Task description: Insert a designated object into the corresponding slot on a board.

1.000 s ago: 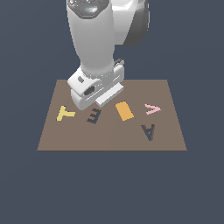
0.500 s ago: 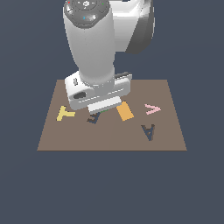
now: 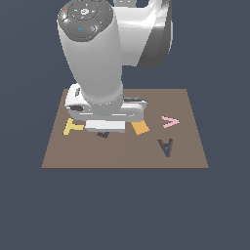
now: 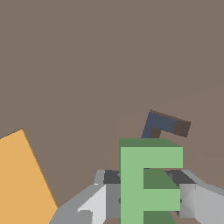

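In the wrist view the light-green E block point(image 4: 148, 179) is held upright between the two grey fingers point(image 4: 109, 194) of my gripper point(image 4: 148, 197), which is shut on it. Just beyond the block, a corner of the dark navy slot point(image 4: 159, 124) shows in the brown board point(image 4: 87, 65). In the exterior view the arm's hand point(image 3: 107, 113) hangs low over the board point(image 3: 185, 105) and hides the block and fingers. Only a dark sliver of the slot point(image 3: 103, 135) shows under the hand.
A yellow T point(image 3: 73, 127) lies toward the exterior view's left of the hand and an orange block point(image 3: 140, 128) point(image 4: 22, 183) just to its right. A pink V point(image 3: 170, 121) and a dark A-shaped recess point(image 3: 166, 146) lie farther right.
The hand has come down over the E-shaped slot and turned. It now covers most of the slot, which showed fully one second ago.
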Motion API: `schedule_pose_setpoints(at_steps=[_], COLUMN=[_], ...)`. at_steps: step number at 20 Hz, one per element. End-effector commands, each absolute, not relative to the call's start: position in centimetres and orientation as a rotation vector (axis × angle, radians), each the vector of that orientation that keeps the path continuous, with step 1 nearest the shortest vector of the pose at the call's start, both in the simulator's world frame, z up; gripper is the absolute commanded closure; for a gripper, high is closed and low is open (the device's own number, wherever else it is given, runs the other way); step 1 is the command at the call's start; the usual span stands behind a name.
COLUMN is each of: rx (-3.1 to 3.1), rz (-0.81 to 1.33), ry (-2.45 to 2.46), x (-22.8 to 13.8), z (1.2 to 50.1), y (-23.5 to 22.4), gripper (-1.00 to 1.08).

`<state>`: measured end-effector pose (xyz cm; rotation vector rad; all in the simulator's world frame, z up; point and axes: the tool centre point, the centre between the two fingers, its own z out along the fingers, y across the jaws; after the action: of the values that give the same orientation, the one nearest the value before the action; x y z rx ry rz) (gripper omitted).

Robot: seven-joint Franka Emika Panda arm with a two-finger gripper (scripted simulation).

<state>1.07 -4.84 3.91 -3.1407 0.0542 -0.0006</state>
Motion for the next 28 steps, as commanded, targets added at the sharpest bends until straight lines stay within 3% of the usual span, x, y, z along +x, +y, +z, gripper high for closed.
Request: schedule_pose_setpoints(at_steps=[1,12,27,28], rx=[-3.136,-3.103,-3.097,-3.097], rz=[-0.001,0.0,0.001,0.001], ry=[0.175,0.486,0.524,0.524], x=[1.5,2.5,2.6,2.6], z=[4.0,4.0,3.0,3.0], y=[-5.2,-6.3,-6.5,-6.5], gripper=[1.08,1.08,1.08,-0.92])
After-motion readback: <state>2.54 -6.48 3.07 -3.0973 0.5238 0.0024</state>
